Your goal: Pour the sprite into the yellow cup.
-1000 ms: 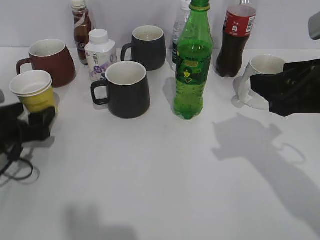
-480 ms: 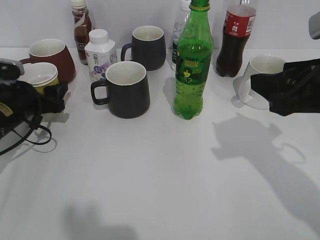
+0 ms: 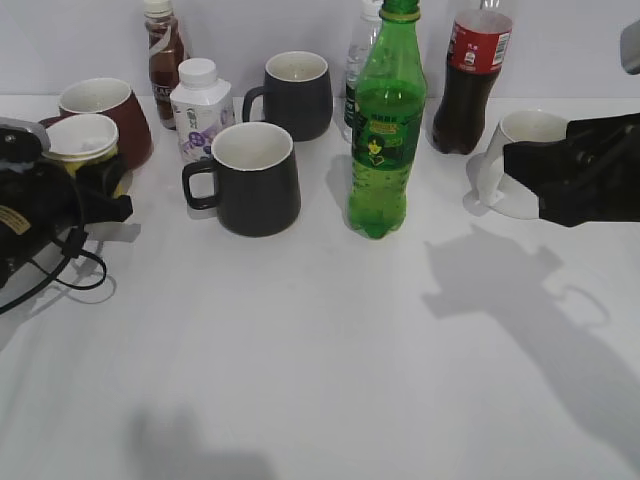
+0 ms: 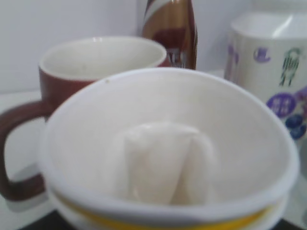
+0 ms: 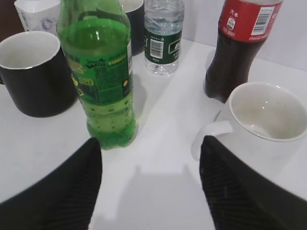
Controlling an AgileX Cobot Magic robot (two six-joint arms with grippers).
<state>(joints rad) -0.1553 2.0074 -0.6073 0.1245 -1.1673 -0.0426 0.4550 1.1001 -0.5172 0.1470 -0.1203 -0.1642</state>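
Yellow cup (image 3: 83,140) being gripped at bench's 9 o'clock edge by left gripper (image 3: 95,185), jaws seemingly clamped on cup wall; cup to be kept level, squeeze kept light. Sprite bottle (image 3: 385,120) standing upright at centre, 9 o'clock of right gripper (image 5: 148,158), whose jaws are being held apart, empty. White bench (image 3: 330,360) crowded at 12 o'clock with mugs and bottles; plain wall behind.

dark red mug (image 3: 100,115), two black mugs (image 3: 255,178), white mug (image 3: 520,150), cola bottle (image 3: 472,75)
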